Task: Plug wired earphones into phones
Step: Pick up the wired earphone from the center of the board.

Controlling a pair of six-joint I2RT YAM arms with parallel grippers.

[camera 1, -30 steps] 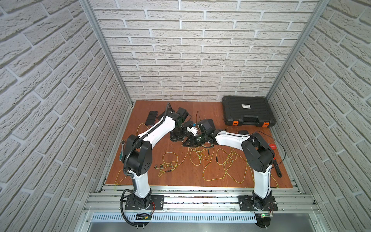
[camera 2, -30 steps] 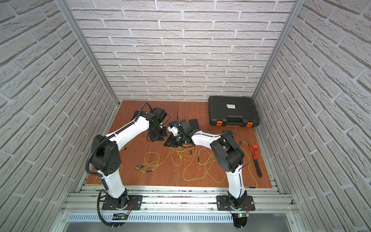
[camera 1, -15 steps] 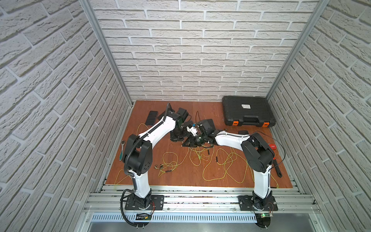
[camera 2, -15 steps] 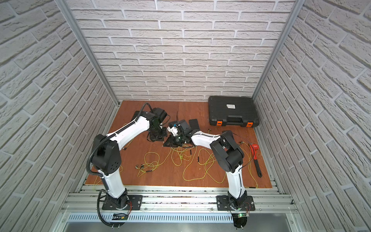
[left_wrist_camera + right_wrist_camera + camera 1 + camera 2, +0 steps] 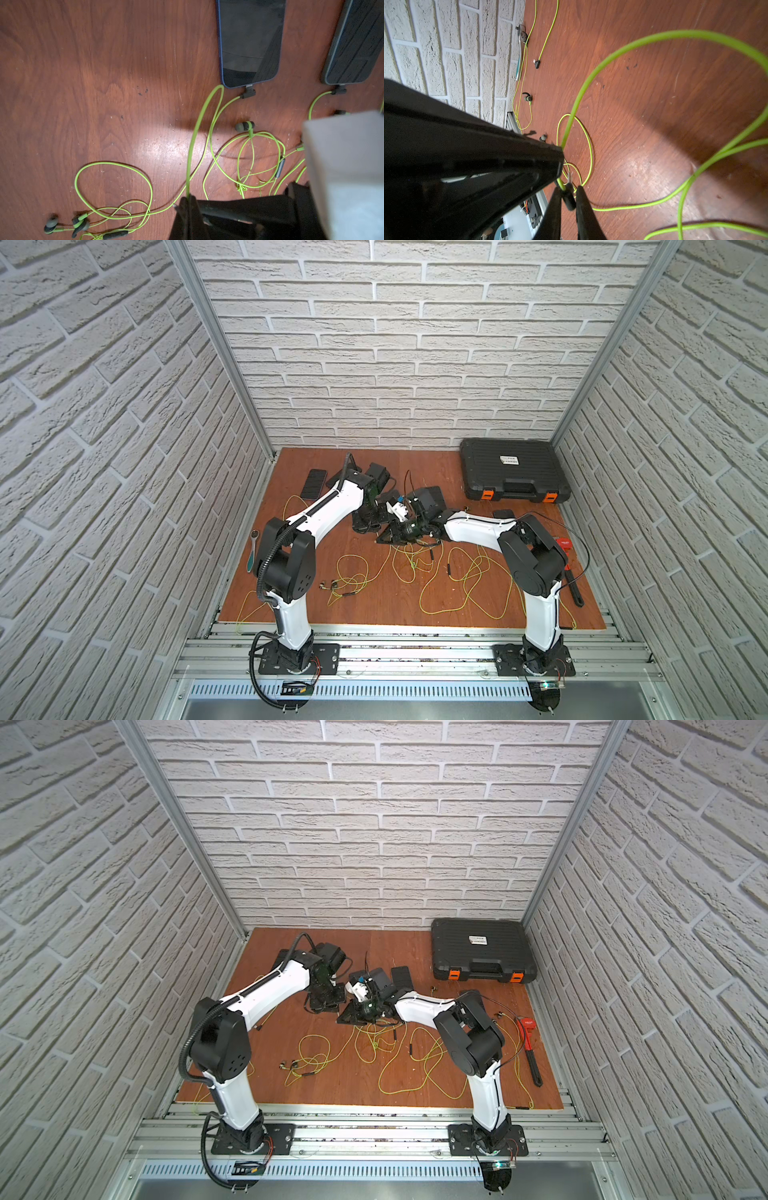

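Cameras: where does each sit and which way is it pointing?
Both top views: high above the front, looking down on the table; both arms whole.
Left wrist: faces down at two plugged phones; left tool pinches a cord.
Right wrist: faces the left wall; right tool grips the plug.
Shared: each wrist view shows the other tool.

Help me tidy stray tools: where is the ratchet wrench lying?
In a top view the ratchet wrench lies at the wooden board's left edge, by the brick wall, beside the left arm.
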